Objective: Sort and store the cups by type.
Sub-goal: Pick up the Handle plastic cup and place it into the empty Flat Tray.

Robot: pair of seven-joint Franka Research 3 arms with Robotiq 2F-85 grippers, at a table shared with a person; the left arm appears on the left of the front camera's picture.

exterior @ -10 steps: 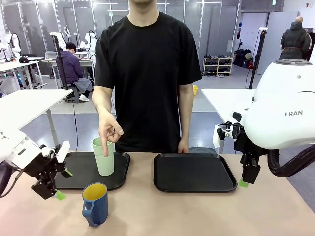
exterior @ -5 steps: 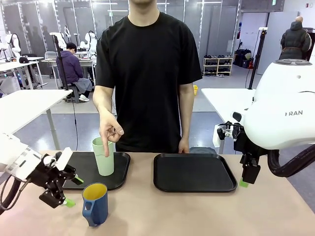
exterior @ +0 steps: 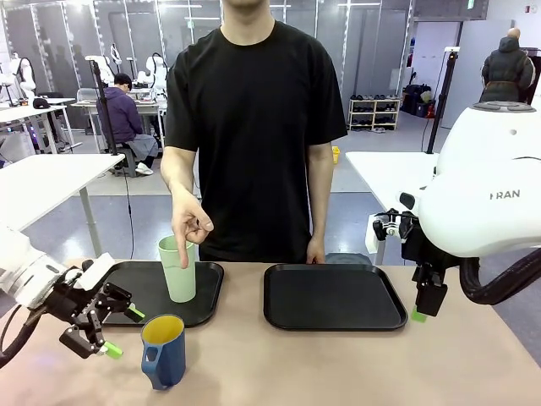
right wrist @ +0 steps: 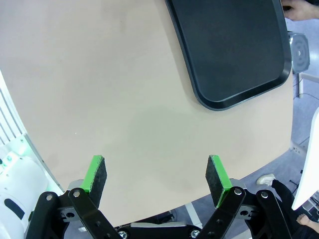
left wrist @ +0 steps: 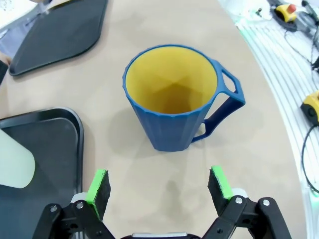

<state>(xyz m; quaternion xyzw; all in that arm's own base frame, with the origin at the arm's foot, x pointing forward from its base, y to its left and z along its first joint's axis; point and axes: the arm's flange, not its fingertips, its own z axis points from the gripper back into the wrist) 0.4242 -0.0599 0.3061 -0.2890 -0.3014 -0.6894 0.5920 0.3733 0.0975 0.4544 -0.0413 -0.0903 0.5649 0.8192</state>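
We are at the approach to the blue mug (left wrist: 169, 114), which we judge to be the cup left to store. Our left jaws are spread wide and hold nothing. In the left wrist view their green pads (left wrist: 99, 185) stand short of the mug and apart from its wall, roughly lined up on either side of its body. The mug stands upright on the bare table (left wrist: 149, 35), its yellow inside showing and its handle turned off to one side.

In the front view the mug (exterior: 163, 351) stands near the robot's edge, just in front of the left tray (exterior: 135, 286) and outside it. The pale green tumbler (exterior: 178, 271) stands upright inside that tray. The person's hand (exterior: 190, 227) hangs at its rim with a finger pointing down (touching the rim or just above it, we cannot tell). The right tray (exterior: 330, 298) lies beside the left one with no cup in it. Our right jaws are also wide open and hold nothing, hanging over the table near that tray's near right corner.

The next move, as we read it, calls for easing the left jaws forward until the pads bracket the mug's body. They should stay clear of the handle so that it does not foul a finger, then close squarely before any lift. Since the tumbler occupies the left tray, the mug likely belongs in the right one, which means a long carry past the tumbler and the person's hand.
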